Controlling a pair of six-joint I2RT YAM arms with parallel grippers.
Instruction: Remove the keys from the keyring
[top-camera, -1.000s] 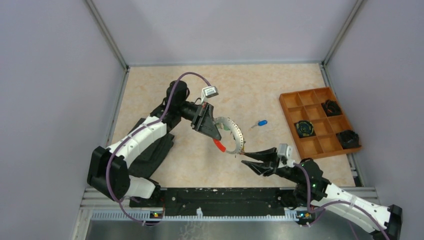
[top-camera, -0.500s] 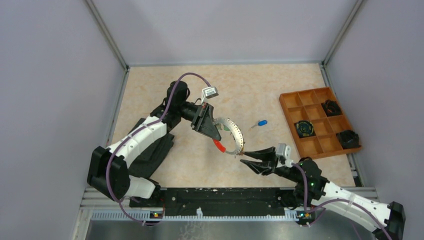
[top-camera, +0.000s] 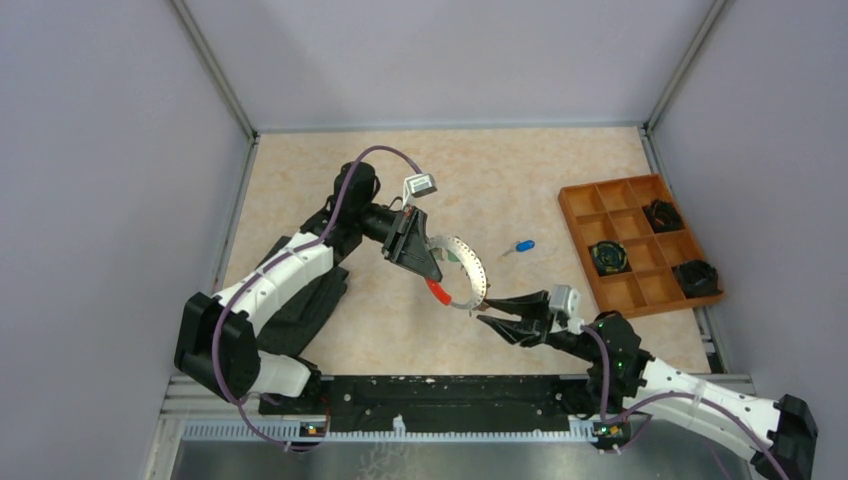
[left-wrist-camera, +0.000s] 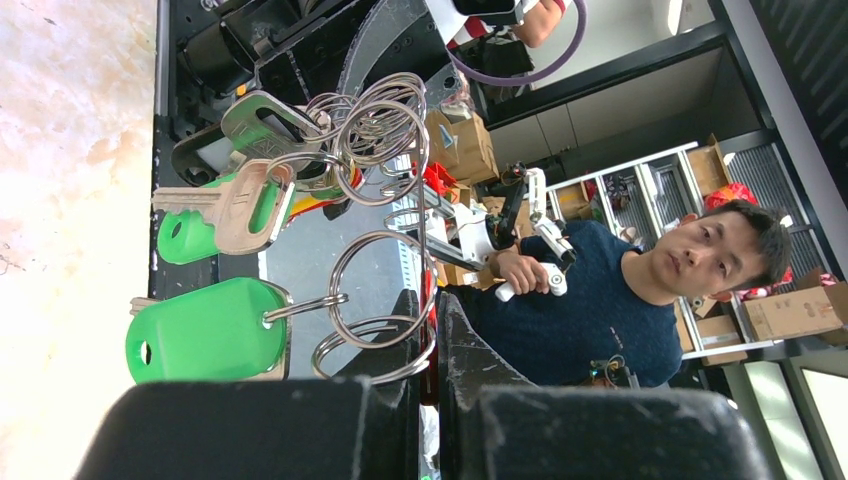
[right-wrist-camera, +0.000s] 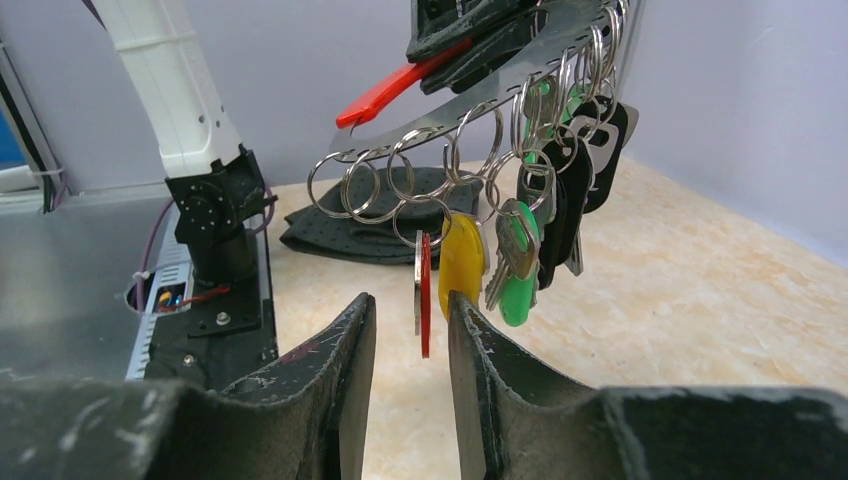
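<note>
the table (top-camera: 540, 180) sits under the raised work, so anything that slips free may drop and skitter. the left gripper (top-camera: 425, 262) is clamped shut on the keyring (top-camera: 470, 272), holding it aloft. a hard sideways tug could twist the ring out of that pinch. the right gripper (right-wrist-camera: 410, 310) stands partly open and grips nothing, with the red key (right-wrist-camera: 424, 290) hanging into its gap. closing here risks catching the yellow key (right-wrist-camera: 461, 262) just beside it, or nipping only the tip and sliding off. a blue key (top-camera: 524, 246) lies loose on the table.
</note>
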